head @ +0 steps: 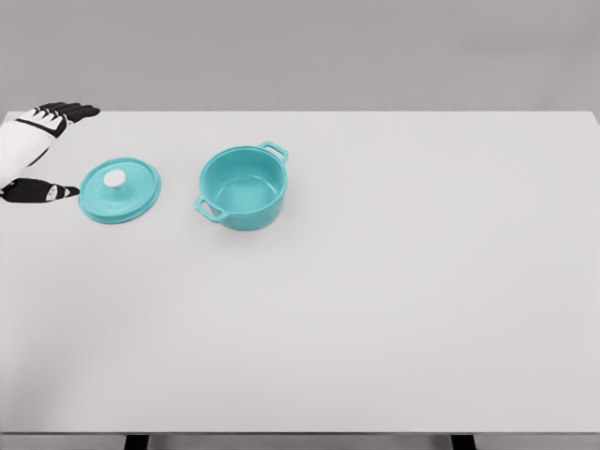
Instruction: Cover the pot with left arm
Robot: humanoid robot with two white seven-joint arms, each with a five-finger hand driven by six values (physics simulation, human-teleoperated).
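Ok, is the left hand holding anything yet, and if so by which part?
Nothing is held. The left hand is open, just left of the lid, which lies on the table beside the uncovered pot.

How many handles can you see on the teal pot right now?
2. The pot has one loop handle at its far right rim and one at its near left rim. The lid, lying flat to the left, carries a white knob, not counted.

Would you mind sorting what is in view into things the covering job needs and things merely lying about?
Needed:
- round teal lid with white knob
- open teal two-handled pot
- left hand, open beside the lid

Lying about:
- nothing loose; only the white table bearing both
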